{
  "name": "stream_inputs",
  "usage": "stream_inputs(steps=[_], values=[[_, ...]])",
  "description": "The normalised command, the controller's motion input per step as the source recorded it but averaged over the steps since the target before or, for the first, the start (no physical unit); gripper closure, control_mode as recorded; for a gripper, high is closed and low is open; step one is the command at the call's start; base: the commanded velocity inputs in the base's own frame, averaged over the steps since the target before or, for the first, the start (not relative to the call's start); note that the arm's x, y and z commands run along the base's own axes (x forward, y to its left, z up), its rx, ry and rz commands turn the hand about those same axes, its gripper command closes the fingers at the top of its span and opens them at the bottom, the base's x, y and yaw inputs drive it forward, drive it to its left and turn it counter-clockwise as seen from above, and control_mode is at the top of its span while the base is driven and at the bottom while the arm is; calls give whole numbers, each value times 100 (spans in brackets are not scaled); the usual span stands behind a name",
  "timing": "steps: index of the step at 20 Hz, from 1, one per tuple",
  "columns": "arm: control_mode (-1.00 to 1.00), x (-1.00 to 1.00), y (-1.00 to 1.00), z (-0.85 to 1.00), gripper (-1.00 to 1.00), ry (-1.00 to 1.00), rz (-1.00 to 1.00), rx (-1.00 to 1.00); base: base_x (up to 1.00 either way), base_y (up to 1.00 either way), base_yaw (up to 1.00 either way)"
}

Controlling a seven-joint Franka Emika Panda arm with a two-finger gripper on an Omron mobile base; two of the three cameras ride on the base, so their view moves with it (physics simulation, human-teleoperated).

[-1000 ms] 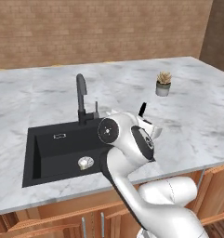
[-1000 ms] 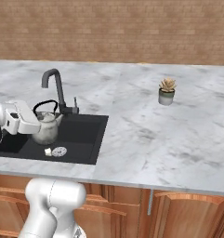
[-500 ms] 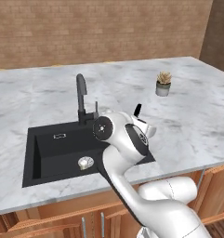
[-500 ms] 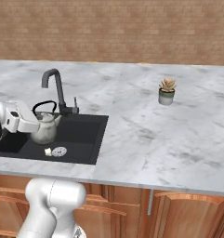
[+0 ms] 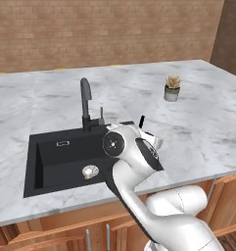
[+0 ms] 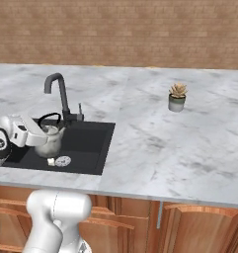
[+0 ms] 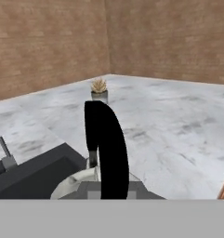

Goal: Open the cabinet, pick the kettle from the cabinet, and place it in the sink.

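Note:
The kettle [image 6: 48, 142], pale and rounded with a black arched handle [image 7: 107, 148], hangs above the black sink [image 6: 93, 144], just left of the drain [image 6: 62, 160]. My gripper [image 6: 41, 130] reaches in from the left and is shut on the kettle's handle. In the hand view the kettle's cream body [image 7: 76, 183] sits under the handle. From the left base view my arm [image 5: 131, 149] covers the kettle, at the right end of the sink [image 5: 51, 159]. Cabinets are in view.
A tall black faucet [image 6: 59, 96] stands at the sink's back edge, close behind the kettle. A small potted plant [image 6: 177, 97] sits on the marble counter [image 6: 155, 143] to the right. Brick wall runs behind. Wooden base cabinets [image 6: 189, 227] lie under the counter.
My gripper has lowered the kettle toward the sink, and the arm's elbow has dropped with it. The grip has stayed shut.

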Motion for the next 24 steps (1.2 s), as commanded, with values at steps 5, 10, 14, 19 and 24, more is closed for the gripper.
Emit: stream_inputs(steps=[5,10,14,19,24], values=[[-100,20,0,-21,100,8,3,0,0,0,0],[-100,25,2,-15,100,12,0,0,0,0,0],[-100,23,8,-9,100,16,-2,0,0,0,0],[-100,23,8,-10,100,9,-1,0,0,0,0],[-100,12,1,-22,100,-4,0,0,0,0,0]])
